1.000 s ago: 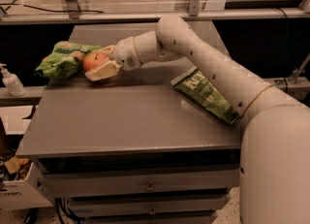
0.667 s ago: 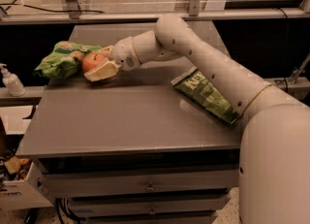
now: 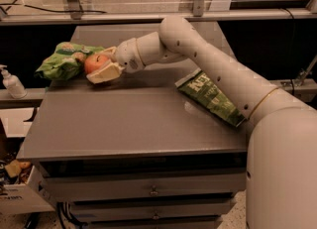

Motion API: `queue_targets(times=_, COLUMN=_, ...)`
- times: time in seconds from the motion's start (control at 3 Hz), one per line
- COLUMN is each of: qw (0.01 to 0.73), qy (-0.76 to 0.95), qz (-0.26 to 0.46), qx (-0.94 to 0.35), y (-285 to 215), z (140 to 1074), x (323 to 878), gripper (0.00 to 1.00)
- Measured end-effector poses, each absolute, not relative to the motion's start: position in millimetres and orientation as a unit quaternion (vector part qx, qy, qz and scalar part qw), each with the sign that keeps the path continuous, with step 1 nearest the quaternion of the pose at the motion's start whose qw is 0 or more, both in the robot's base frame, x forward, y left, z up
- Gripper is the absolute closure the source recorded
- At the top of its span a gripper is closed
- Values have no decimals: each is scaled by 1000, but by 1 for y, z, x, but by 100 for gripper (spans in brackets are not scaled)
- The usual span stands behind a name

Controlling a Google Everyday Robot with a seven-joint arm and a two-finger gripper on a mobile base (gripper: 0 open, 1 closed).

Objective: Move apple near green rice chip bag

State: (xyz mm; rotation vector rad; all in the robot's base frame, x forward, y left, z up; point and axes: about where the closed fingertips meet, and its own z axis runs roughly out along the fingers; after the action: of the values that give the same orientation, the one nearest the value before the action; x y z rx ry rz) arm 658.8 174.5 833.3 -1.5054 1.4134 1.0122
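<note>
The red-orange apple (image 3: 94,63) sits between the two cream fingers of my gripper (image 3: 101,64) at the back left of the grey table (image 3: 129,124). The gripper is opening around the apple, low over the table. The bright light-green rice chip bag (image 3: 62,60) lies crumpled just left of the apple, touching or nearly touching it. My white arm reaches in from the right across the table.
A flatter dark-green bag with white lettering (image 3: 210,96) lies at the right side of the table, partly under my arm. A white pump bottle (image 3: 11,83) stands on a ledge to the left. Drawers are below the tabletop. A metal rail runs behind.
</note>
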Motion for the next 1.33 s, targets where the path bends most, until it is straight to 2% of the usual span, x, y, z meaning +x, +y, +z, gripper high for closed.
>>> queue_targets(times=0.33, qw=409, qy=561, qz=402, qx=-597, y=174, z=837, x=659, gripper=13)
queue_targets(times=0.67, qw=409, qy=561, qz=402, qx=-597, y=174, z=837, x=659, gripper=0)
queue_targets(times=1.33, qw=421, qy=536, qz=394, qx=-616, y=172, z=820, x=651, gripper=0)
